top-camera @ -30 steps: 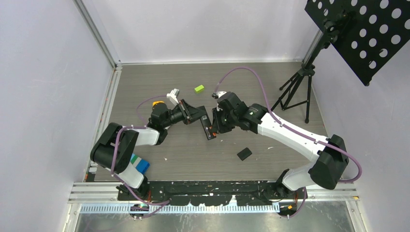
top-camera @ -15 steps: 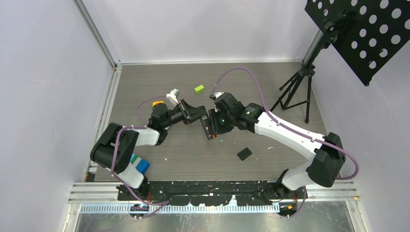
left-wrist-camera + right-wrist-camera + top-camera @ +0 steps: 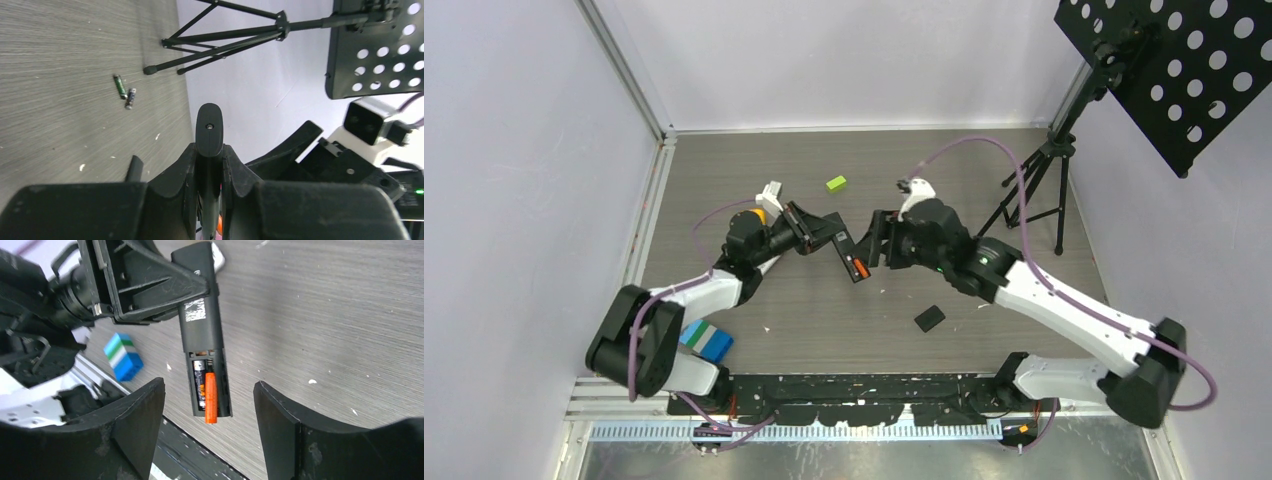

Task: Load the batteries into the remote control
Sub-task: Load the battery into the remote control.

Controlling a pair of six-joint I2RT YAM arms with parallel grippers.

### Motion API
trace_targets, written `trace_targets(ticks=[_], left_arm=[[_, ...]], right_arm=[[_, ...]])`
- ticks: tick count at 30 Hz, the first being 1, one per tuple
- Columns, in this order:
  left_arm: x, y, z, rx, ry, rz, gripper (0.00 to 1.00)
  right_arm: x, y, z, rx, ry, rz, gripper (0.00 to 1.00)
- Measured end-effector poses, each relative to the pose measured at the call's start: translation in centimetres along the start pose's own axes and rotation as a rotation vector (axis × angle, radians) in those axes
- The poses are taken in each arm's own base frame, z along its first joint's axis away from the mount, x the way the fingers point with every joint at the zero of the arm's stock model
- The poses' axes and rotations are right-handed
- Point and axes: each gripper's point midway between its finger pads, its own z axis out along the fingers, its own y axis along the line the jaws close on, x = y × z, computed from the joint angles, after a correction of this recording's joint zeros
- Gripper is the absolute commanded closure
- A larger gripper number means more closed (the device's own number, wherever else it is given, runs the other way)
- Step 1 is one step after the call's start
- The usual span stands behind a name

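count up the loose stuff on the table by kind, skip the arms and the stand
batteries: 4, two in the remote, two on the table
remote: 1
blocks: 2
black cover: 1
white item: 1
orange item: 1
total: at least 10

**Left arm** (image 3: 714, 290) and **right arm** (image 3: 1064, 305): white shells on the long links, rounded black housings (image 3: 1149, 375) at the joints. A purple cable (image 3: 984, 148) runs outside each arm in a free arc and ends at the wrist. Behind the left wrist lies an orange item on the table. Each wrist bears a small white camera block (image 3: 914, 187). A green light (image 3: 419, 191) glows on the right arm's black wrist section. Fingers (image 3: 135, 430): matte black and thick, with curved inner faces. The left pair sits on a black frame (image 3: 145, 290) with small screws.
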Motion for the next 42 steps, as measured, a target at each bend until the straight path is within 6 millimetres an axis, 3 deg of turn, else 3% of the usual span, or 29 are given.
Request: trace_targets(ticks=[3, 7, 13, 21, 26, 32, 42], left_arm=[[-0.6, -1.7, -0.8, 0.0, -0.041, -0.032, 1.0], [-1.9, -3.7, -1.6, 0.01, -0.097, -0.075, 1.0], [-3.9, -6.1, -2.0, 0.071, -0.179, -0.175, 1.0], [-5.3, -8.1, -2.3, 0.146, -0.235, -0.282, 1.0], [-5.4, -8.2, -2.4, 0.156, -0.24, -0.311, 1.0], [-5.4, -7.4, -2.5, 0.145, -0.251, -0.325, 1.0], [-5.4, -8.1, -2.8, 0.164, -0.256, -0.315, 1.0]], right_arm=[[-1.4, 0.2, -1.7, -0.049, -0.135, 0.073, 0.26], [-2.6, 0.2, -2.4, -0.089, -0.247, 0.16, 0.2], [-2.7, 0.0, -3.4, -0.185, -0.357, 0.305, 0.16], [-5.8, 3.5, -5.7, -0.4, -0.463, 0.424, 0.15], [-6.1, 4.7, -4.9, -0.463, -0.45, 0.475, 0.15], [-5.6, 5.3, -3.3, -0.491, -0.404, 0.533, 0.23], [-6.1, 5.7, -3.4, -0.522, -0.398, 0.595, 0.41]])
